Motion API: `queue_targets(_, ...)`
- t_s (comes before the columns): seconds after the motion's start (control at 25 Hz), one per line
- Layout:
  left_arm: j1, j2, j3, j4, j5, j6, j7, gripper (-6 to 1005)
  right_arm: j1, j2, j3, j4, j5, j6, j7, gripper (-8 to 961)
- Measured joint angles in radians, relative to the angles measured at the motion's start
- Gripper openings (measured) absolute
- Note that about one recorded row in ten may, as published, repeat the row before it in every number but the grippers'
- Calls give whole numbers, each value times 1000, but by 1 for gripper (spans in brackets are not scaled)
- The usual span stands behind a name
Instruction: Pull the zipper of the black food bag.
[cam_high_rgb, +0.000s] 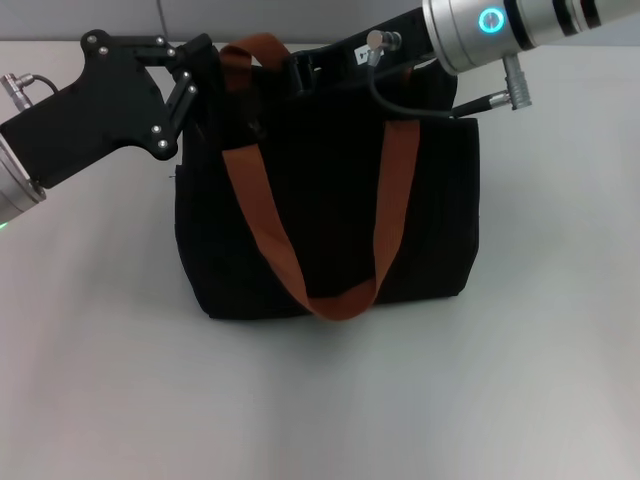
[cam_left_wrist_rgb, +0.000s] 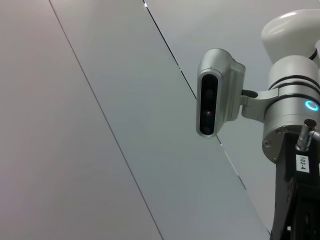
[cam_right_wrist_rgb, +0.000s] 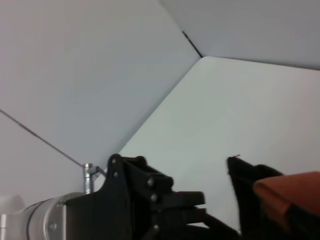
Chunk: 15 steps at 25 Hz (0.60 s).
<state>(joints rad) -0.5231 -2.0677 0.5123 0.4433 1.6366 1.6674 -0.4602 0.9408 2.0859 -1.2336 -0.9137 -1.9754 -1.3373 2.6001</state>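
The worktop (cam_high_rgb: 320, 400) is a plain, pale grey-white surface that fills the head view from the near edge to the wall at the back. Only one thing stands directly on it: the food bag (cam_high_rgb: 330, 230), boxy and black, set upright a little beyond the middle, its base flat on the surface. An orange strap (cam_high_rgb: 290, 270) hangs down its front face, ending above the worktop.

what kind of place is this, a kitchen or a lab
Probably a lab or test bench, not a kitchen: a bare white table, plain grey wall panels, and a single black food bag staged between the left hand and the right hand.
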Motion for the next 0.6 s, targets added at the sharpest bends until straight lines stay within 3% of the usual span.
queue_targets(0.6,-2,0,0,0,0,-2,0,32,1,-2,-2,7,4,-2,1,212)
